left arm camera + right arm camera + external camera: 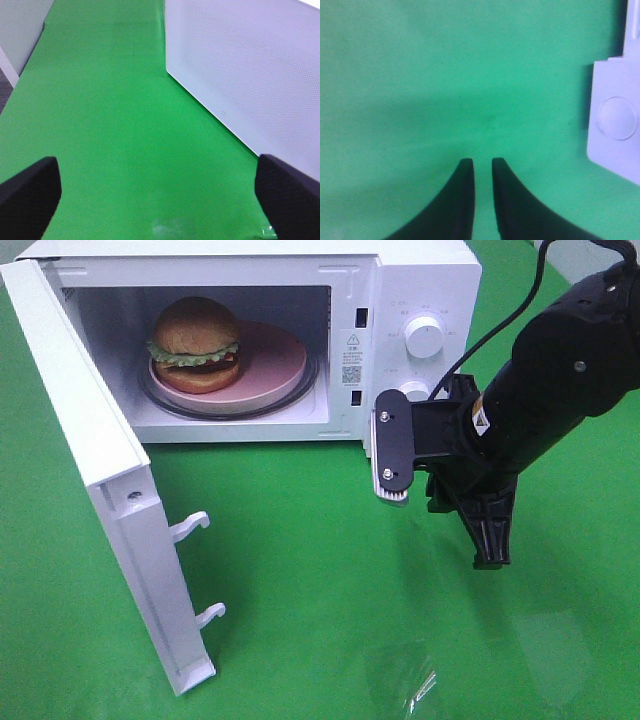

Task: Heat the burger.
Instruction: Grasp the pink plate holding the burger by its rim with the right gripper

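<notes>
— Reading anything on the microwave (420, 300)?
— Sticker print too small. Burger (196, 342) sits inside on the pink plate (270, 365).
— Claws?
— Left gripper (157, 192) wide; right gripper (482, 167) narrow, both empty.

Count: one microwave (420, 280), door (95, 470) swung open. One burger (195, 340) inside it. One pink plate (270, 360) under the burger. Two knobs (424, 338) on the microwave panel, just beyond the right pincer (490, 540). Two hooks (190, 528) on the door edge. Two pincers: right one and left pincer (160, 200).
</notes>
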Available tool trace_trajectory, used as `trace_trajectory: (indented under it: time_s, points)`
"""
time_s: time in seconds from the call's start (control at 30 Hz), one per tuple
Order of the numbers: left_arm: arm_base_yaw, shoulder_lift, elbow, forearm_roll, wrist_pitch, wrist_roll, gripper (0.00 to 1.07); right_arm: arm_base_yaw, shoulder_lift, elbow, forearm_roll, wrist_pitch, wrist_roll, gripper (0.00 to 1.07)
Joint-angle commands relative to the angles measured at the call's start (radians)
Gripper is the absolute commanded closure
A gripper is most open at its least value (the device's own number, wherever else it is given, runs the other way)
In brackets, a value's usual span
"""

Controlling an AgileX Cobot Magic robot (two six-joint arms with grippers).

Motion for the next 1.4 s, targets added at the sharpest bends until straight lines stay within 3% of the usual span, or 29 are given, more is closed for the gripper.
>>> trace_trajectory:
  time_s: [0.03, 0.27, 0.3, 0.33, 0.43, 0.5, 0.6, 0.63, 1.0, 1.4]
  points:
    - [0.004, -0.006, -0.001, -0.002, -0.012, -0.008, 0.09, -0.001, -0.009, -0.008, -0.067, -0.045, -0.103, 0.89]
    - [0.004, -0.006, -0.001, -0.002, -0.012, -0.008, 0.09, 0.0, -0.009, -0.008, -0.1, -0.139, -0.138, 0.85]
    - [0.004, -0.006, -0.001, -0.002, -0.012, -0.008, 0.09, 0.0, -0.009, -0.008, -0.1, -0.165, -0.138, 0.79]
    - [0.004, -0.006, -0.001, -0.002, -0.012, -0.008, 0.09, 0.002, -0.009, -0.008, -0.098, -0.181, -0.136, 0.66]
    - [0.004, -0.006, -0.001, -0.002, -0.012, -0.008, 0.09, 0.002, -0.009, -0.008, -0.098, -0.19, -0.134, 0.57]
    - [0.004, -0.006, -0.001, -0.002, -0.012, -0.008, 0.09, 0.002, -0.009, -0.009, -0.097, -0.207, -0.13, 0.23]
    - [0.004, -0.006, -0.001, -0.002, -0.012, -0.008, 0.09, 0.002, -0.009, -0.014, -0.094, -0.202, -0.13, 0.15]
    - [0.004, -0.006, -0.001, -0.002, -0.012, -0.008, 0.09, 0.002, -0.009, -0.027, -0.09, -0.192, -0.127, 0.06]
    - [0.004, -0.006, -0.001, -0.002, -0.012, -0.008, 0.09, 0.046, 0.009, -0.143, -0.099, -0.163, -0.132, 0.09]
    - [0.004, -0.006, -0.001, -0.002, -0.012, -0.008, 0.09, 0.073, 0.171, -0.324, -0.101, -0.16, -0.132, 0.12]
